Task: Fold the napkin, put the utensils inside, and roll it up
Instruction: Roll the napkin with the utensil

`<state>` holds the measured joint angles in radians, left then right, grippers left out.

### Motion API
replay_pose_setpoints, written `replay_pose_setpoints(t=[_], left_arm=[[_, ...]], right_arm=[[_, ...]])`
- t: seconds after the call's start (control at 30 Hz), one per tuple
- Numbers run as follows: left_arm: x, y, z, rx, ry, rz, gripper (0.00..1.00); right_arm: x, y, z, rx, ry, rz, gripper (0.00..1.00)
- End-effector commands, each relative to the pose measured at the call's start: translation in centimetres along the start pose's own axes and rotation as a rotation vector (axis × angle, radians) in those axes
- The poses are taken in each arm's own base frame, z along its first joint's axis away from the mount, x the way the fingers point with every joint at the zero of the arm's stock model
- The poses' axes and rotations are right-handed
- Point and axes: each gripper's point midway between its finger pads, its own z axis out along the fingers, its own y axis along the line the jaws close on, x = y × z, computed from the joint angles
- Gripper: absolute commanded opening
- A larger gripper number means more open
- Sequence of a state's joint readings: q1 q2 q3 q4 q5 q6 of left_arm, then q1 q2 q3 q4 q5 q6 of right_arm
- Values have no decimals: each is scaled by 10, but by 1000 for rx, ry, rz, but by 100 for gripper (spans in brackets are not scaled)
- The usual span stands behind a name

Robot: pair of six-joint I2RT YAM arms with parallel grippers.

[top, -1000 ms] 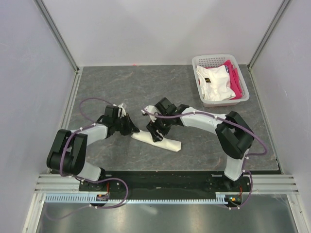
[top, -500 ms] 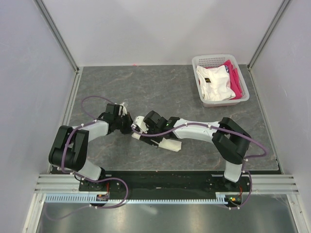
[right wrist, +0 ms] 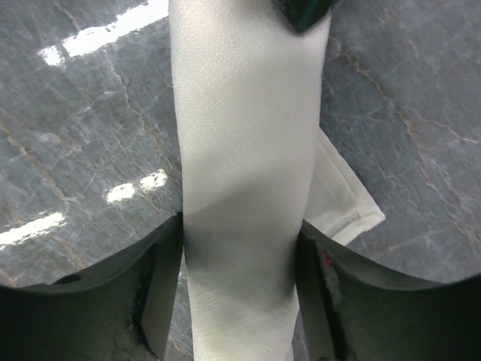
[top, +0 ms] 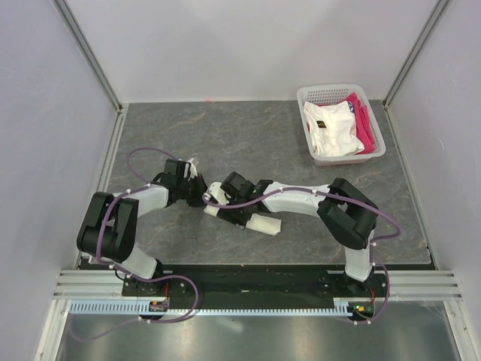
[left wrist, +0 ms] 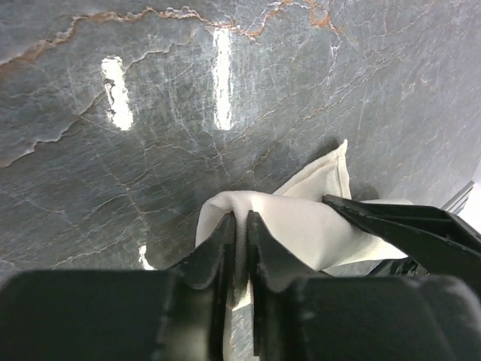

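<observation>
A: Working outward from the arm bases, what comes first?

B: The cream-white cloth napkin point(top: 264, 224), rolled into a tight tube on the grey marbled tabletop point(top: 188, 135). Its long axis runs from near-right to far-left. The near-right end lies free, and the left gripper sits at the far-left end, the right one around the middle.

A: Right gripper?

B: The right gripper point(right wrist: 240, 226) straddles the tube square across that axis. Its jaws stand fairly wide and both pads touch the flanks, so the roll fills the gap and I read it as held. From its wrist, the tube runs straight away between the fingers. A loose flat corner pokes out on the right.

A: Left gripper?

B: The left gripper point(left wrist: 239, 222) meets the tube end-on, just past the right one. Its jaws are narrow, with a fold of cloth pinched between the tips. One of the right gripper's fingers lies across the cloth just beside it.

A: Spoon?

B: None in any view. I cannot tell whether it is inside the roll.

A: Next move?

B: My guess is finishing or letting go of the roll. Both arms are already on it, so nothing needs reaching. The free end is nearer the right arm. That loose corner could unwind when the jaws let go.

A: Farther out?

B: A white plastic mesh basket point(top: 349, 158) sits at the far right, well apart. It holds a white garment point(top: 331, 128) and a pink cloth point(top: 366, 126).
</observation>
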<state>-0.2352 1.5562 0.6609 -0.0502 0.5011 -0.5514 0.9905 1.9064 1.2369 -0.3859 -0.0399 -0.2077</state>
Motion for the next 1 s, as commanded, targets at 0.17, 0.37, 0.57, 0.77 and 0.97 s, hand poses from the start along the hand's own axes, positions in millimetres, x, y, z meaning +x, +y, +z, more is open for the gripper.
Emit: replay_pose_setpoints(t=[0.17, 0.37, 0.57, 0.77, 0.97], left_arm=[[-31, -14, -21, -5, -142, 99, 59], [-36, -7, -38, -61, -241, 110, 62], [-32, -14, -47, -10, -300, 141, 63], [-18, -14, -40, 33, -250, 129, 60], [-4, -17, -33, 94, -210, 113, 54]], right_arm=[[10, 25, 1, -356, 41, 187, 48], [3, 26, -7, -555, -3, 337, 43], [11, 27, -2, -644, 15, 408, 43], [19, 26, 5, -700, 30, 464, 43], [22, 21, 12, -721, 32, 499, 43]])
